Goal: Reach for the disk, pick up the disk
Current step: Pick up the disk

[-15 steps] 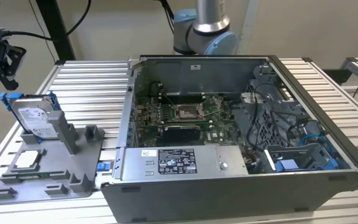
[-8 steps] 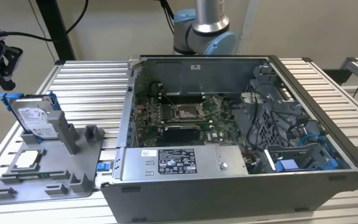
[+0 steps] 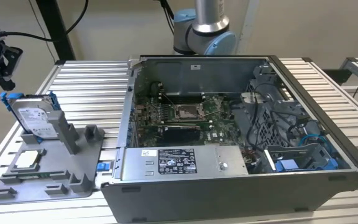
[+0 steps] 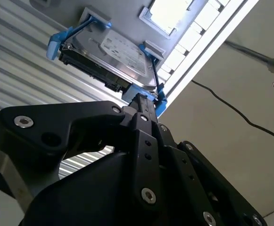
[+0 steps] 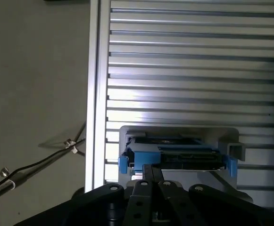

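The disk (image 3: 35, 116) is a silver hard drive with a white label and blue side rails. It stands on edge in the grey fixture (image 3: 48, 184) at the exterior view's left. My black gripper (image 3: 7, 84) hangs above the drive and a little further left, clear of its top edge. In both wrist views the two fingers lie together with nothing between them. In the second wrist view the gripper (image 4: 144, 99) points at the blue rail end of the disk (image 4: 113, 56). In the first wrist view the gripper (image 5: 152, 169) sits just short of the disk (image 5: 184, 157).
A small square silver chip (image 3: 28, 160) lies on the fixture. An open computer case (image 3: 229, 140) stands on the slatted metal table (image 3: 86, 84) at the exterior view's right, with the arm's base (image 3: 204, 32) behind it. A cable (image 5: 33, 165) trails on the floor beside the table edge.
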